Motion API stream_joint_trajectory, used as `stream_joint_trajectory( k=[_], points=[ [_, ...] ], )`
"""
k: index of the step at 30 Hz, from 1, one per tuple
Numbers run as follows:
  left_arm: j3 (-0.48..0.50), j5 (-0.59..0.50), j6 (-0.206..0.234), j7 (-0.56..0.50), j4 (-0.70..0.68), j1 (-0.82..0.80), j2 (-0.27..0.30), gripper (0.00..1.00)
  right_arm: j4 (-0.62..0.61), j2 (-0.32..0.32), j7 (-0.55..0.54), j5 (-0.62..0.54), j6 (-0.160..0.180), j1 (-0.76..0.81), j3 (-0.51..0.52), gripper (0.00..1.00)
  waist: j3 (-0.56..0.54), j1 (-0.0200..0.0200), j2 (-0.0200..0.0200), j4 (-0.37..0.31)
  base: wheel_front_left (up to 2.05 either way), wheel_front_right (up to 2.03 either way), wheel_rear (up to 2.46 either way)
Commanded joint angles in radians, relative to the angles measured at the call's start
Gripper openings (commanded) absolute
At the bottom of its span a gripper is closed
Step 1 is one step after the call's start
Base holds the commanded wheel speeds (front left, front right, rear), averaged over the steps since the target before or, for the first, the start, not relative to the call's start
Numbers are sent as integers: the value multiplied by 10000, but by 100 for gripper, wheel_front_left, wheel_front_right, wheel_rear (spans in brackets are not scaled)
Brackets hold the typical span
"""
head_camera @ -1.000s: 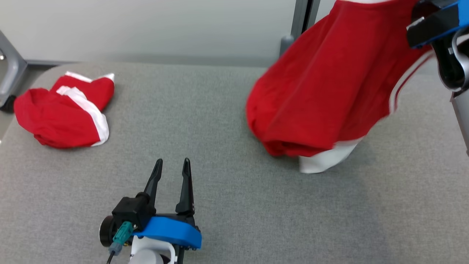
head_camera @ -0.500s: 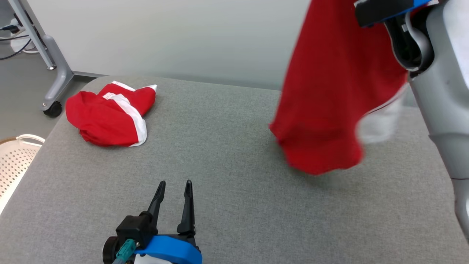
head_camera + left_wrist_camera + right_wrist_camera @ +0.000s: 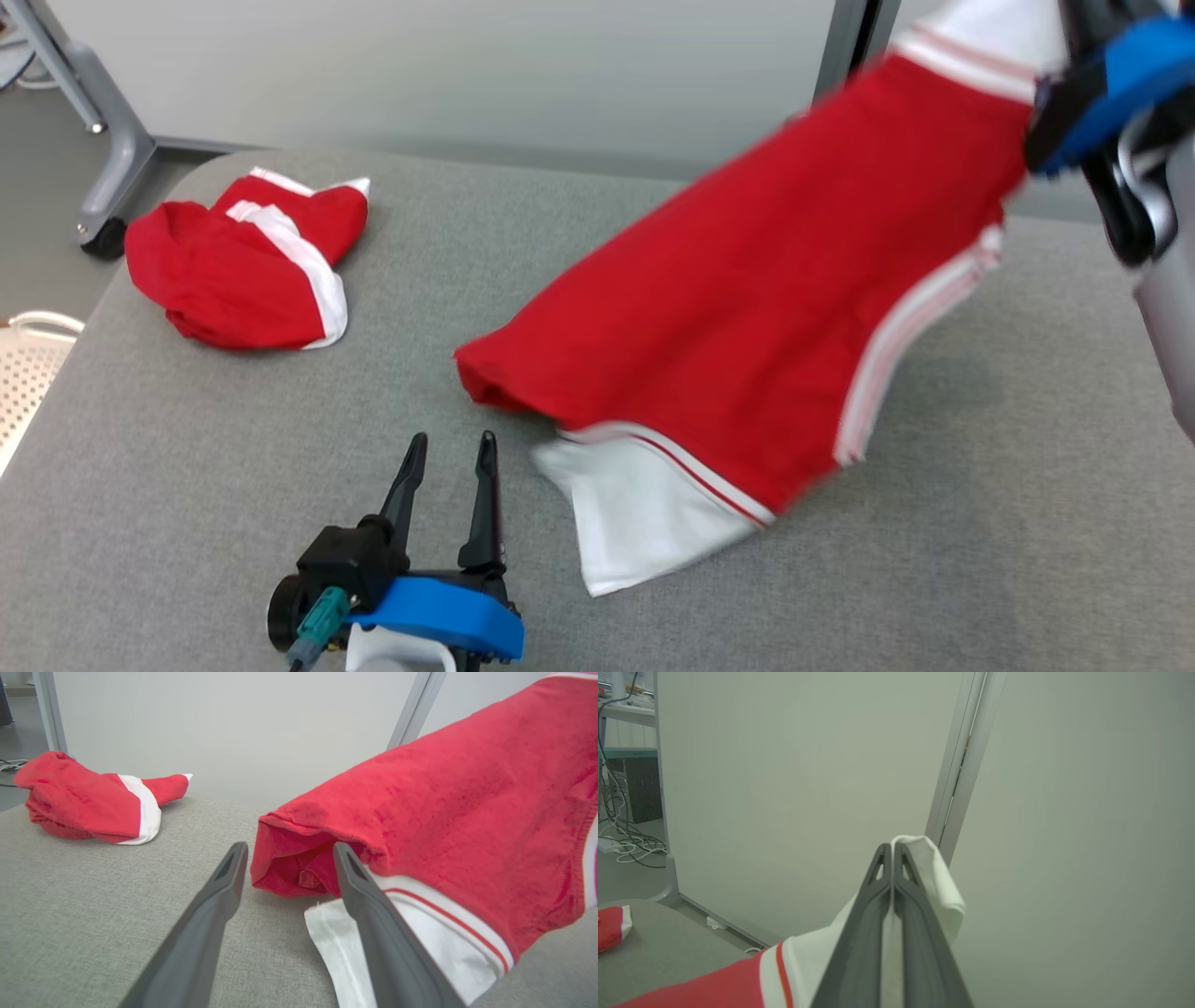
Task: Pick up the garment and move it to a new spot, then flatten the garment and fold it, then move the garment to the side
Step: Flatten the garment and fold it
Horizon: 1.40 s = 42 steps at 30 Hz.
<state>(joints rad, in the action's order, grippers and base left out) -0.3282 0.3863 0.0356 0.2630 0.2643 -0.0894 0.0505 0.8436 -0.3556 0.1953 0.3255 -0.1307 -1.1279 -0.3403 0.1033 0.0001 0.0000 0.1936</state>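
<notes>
R jaws clenched on garment [image 3: 747, 308]; L jaws released. Grey fabric table [image 3: 187, 448], pale wall [image 3: 467, 65].

1. This looks like a robotics lab or test room, not a home.
2. Plain pale partition panels [image 3: 467, 75] joined by an aluminium post [image 3: 957, 779] close the back, from 11 to 1 o'clock.
3. At 10 o'clock a grey metal frame leg [image 3: 112, 140] stands on a black caster [image 3: 101, 238].
4. In the right wrist view, loose cables [image 3: 621, 844] trail over the floor at 9 o'clock, below a dark equipment box [image 3: 637, 795].
5. The worktop [image 3: 233, 485] is covered in grey fabric, with a white perforated basket [image 3: 28, 373] beside it at 9 o'clock.
</notes>
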Motion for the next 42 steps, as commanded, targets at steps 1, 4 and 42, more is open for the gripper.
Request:
stream_joint_trajectory(
  k=[1, 4, 42],
  points=[
    [-103, -7, 51, 27, -15, -223, -4, 100, 697, -242, 36, -267, -2, 413, 99, 0, 338, -1, 0, 209, 0, 0, 0],
    [-265, 6, 74, 27, -36, -447, -3, 100, 1802, -468, 153, -597, -2, 795, 421, 48, 676, -1, 0, 380, 0, 0, 0],
    [-77, -95, 29, 27, 41, -335, -3, 100, -1166, 881, 627, 2331, -2, 5625, -8250, 100, 435, -1, 0, 346, 0, 0, 0]
  ],
)
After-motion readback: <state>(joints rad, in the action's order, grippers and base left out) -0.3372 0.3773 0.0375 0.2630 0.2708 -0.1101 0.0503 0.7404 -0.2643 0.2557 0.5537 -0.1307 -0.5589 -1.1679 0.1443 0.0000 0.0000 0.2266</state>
